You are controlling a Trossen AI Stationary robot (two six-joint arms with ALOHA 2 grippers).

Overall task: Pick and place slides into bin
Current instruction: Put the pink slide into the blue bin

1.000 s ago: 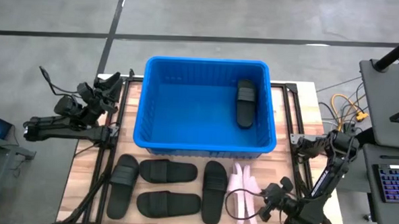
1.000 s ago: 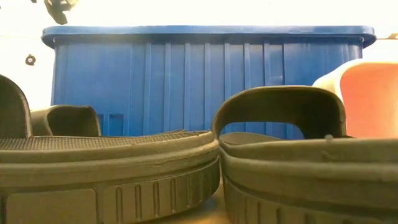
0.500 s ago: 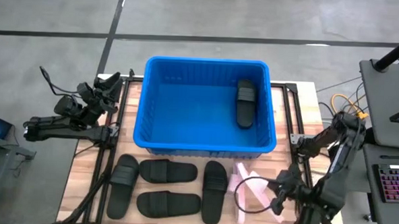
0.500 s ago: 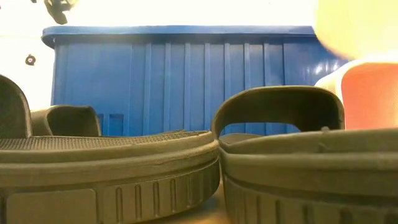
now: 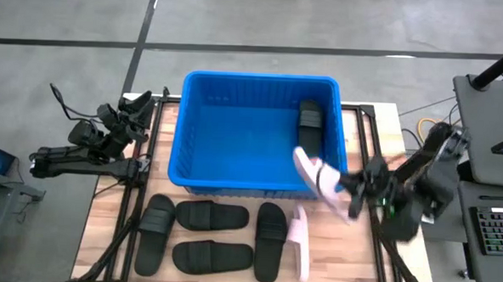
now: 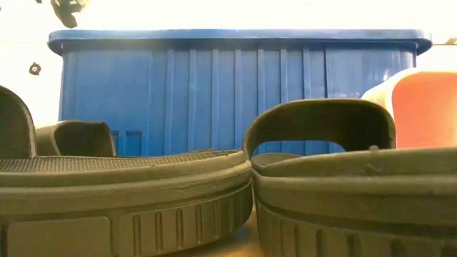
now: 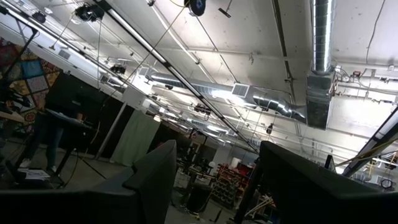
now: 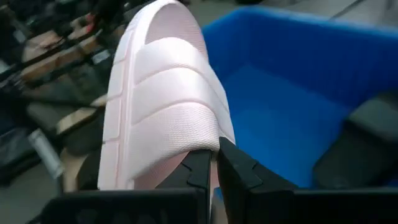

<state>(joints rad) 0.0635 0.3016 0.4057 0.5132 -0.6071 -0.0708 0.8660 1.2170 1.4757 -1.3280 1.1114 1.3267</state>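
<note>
Right end effector (image 5: 348,196) clamps a pale pink slide (image 5: 318,176) above the blue bin's (image 5: 184,129) near right rim

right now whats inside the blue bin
One black slide lies on the floor of the bin, near its right wall. The right gripper holds a pink slide over the bin's near right corner, covering the floor beneath it.

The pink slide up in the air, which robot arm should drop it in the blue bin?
The right. Its gripper already pinches the pale pink rubber slide over the big blue plastic bin's near corner. The left gripper waits off to the bin's other side.
</note>
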